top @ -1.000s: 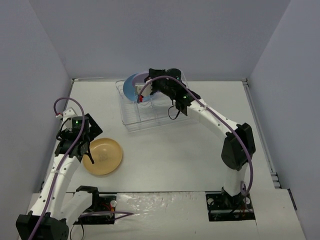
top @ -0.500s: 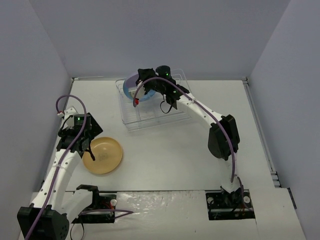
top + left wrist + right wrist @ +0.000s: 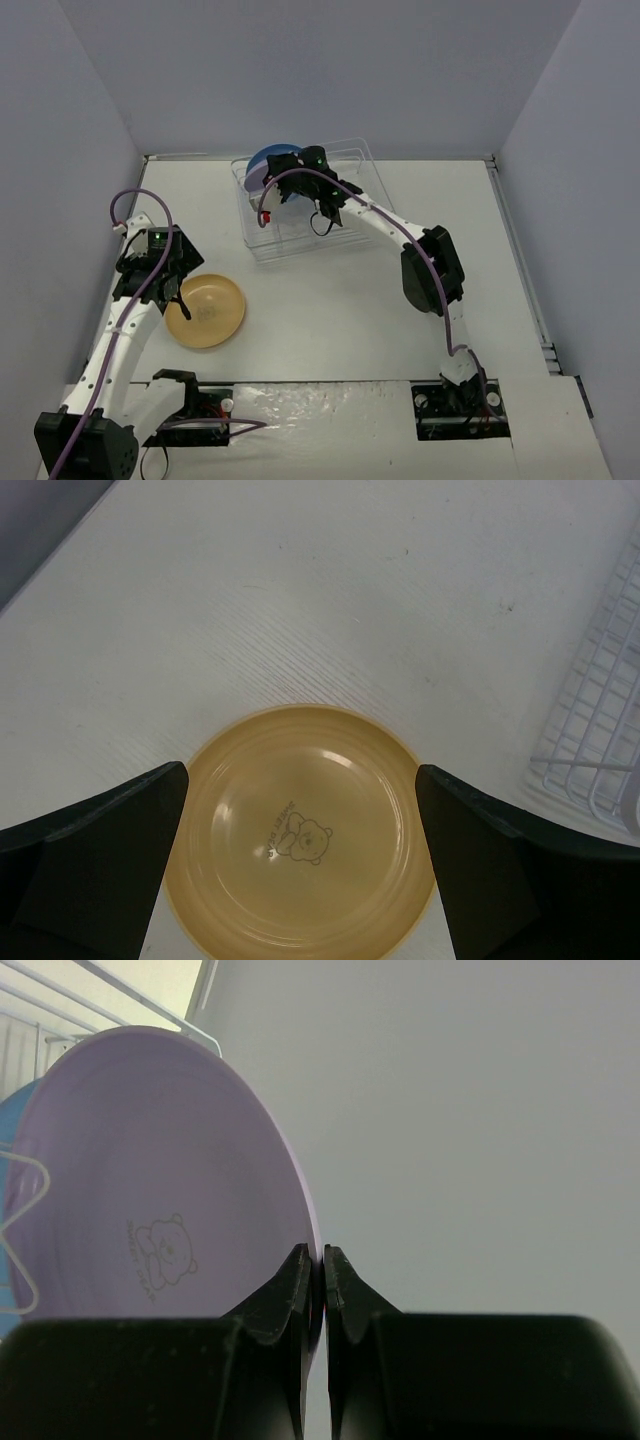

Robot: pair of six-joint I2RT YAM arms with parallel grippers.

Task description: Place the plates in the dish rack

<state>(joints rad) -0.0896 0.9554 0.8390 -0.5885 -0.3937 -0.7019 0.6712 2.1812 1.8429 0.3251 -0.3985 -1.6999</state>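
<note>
The yellow-orange plate (image 3: pixel 206 311) lies flat on the table at the left. My left gripper (image 3: pixel 176 290) hangs over its left rim, open, with the plate (image 3: pixel 300 830) lying between and below the two fingers (image 3: pixel 100 860). At the back stands the clear wire dish rack (image 3: pixel 300 238). The blue plate (image 3: pixel 265 163) stands upright at the rack's far left end. My right gripper (image 3: pixel 285 178) is over that end, shut on the rim of the lavender plate (image 3: pixel 150 1190), which it holds on edge just in front of the blue plate (image 3: pixel 8 1160).
Grey walls enclose the table on three sides, and the back wall is close behind the rack. The rack's wire edge (image 3: pixel 600 730) shows to the right of the yellow plate. A red tag (image 3: pixel 264 216) hangs from the right arm's cable over the rack.
The right arm has swung left and down over the rack, carrying the lavender plate up against the blue one. The left arm has barely moved.
</note>
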